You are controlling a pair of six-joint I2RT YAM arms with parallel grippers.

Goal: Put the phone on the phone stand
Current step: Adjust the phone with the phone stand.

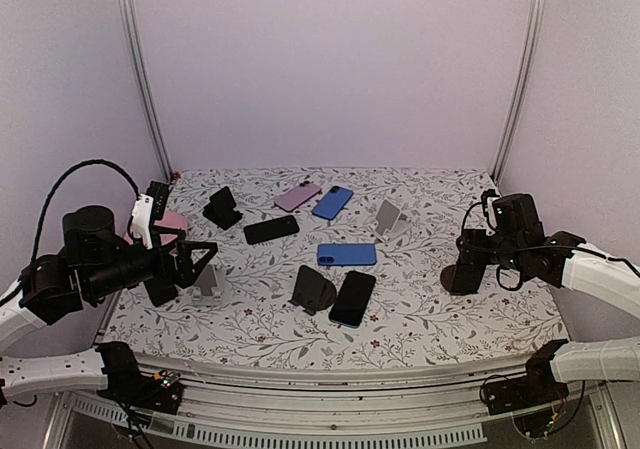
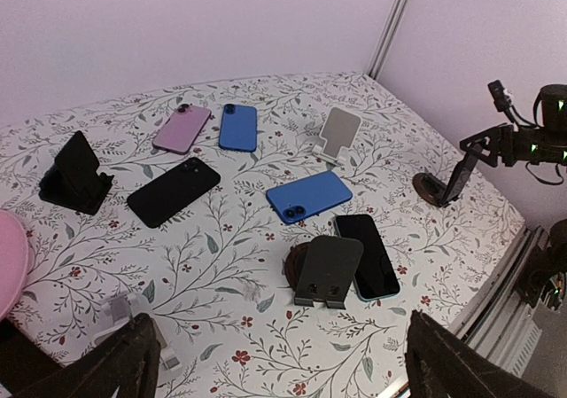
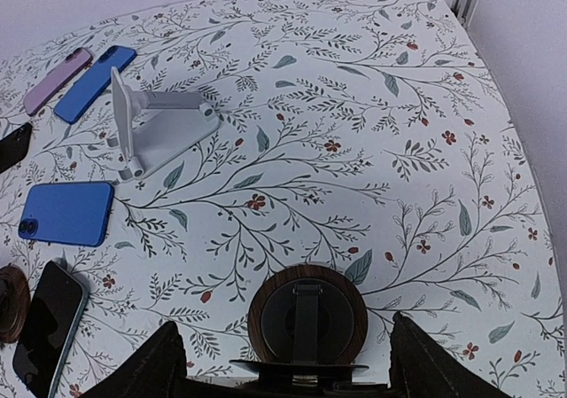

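Lying flat, central blue phone (image 1: 347, 255), back up

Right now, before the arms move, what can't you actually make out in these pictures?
- Pink object: left wrist view, cut off by the left edge.
- Small white stand: top view, partly behind the left gripper.
- Round wooden stand: right wrist view, near part hidden by the dark upright plate between the right gripper's fingers.

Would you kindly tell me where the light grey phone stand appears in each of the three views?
Top external: the light grey phone stand is right of centre, toward the back.
Left wrist: upper middle, slightly right.
Right wrist: upper left, seen side-on.
Shared landmark: the blue phone lying crosswise mid-table, near the stand.
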